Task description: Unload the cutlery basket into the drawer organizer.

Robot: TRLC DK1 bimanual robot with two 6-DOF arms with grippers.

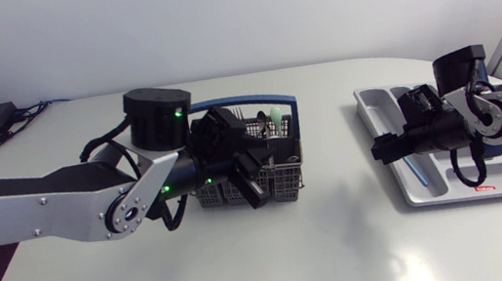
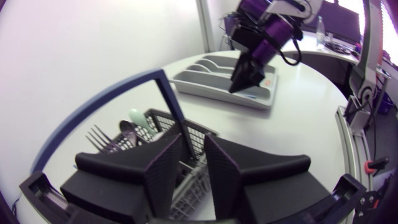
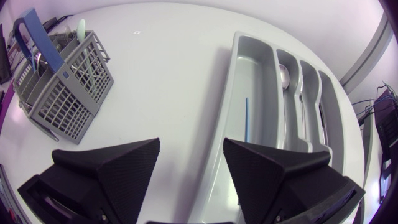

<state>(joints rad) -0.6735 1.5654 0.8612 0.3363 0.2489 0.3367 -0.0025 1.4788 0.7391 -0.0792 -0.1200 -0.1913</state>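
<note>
Our left gripper [image 2: 193,163] hangs just above the near wall of the cutlery basket [image 2: 169,118], its fingers a narrow gap apart with only the basket's grid showing between them, so it holds nothing. We judge the step in hand to be picking the next piece. To do that well, we should move past the near wall toward the far compartments. The forks [image 2: 102,140] stand there tines up, beside a spoon [image 2: 126,129] and a pale green handle [image 2: 135,117]. We should widen the fingers, come down on one handle alone and lift it straight up. We also need to stay clear of the blue carrying handle [image 2: 166,93], which arches over the basket and could catch a finger or tip the whole thing. Further right, well apart from the basket, lies the grey drawer organizer [image 3: 249,68], with a thin blue piece [image 3: 245,118] in its widest compartment and a spoon [image 3: 283,74] in the next one. Our right gripper [image 3: 189,152] hangs over the organizer's left edge, fingers wide apart and empty. It should keep out of the way so the piece can be laid flat along a matching compartment. As for writing, we see only a small red label [image 1: 484,186] on the organizer's near rim, its print too small to read.
</note>
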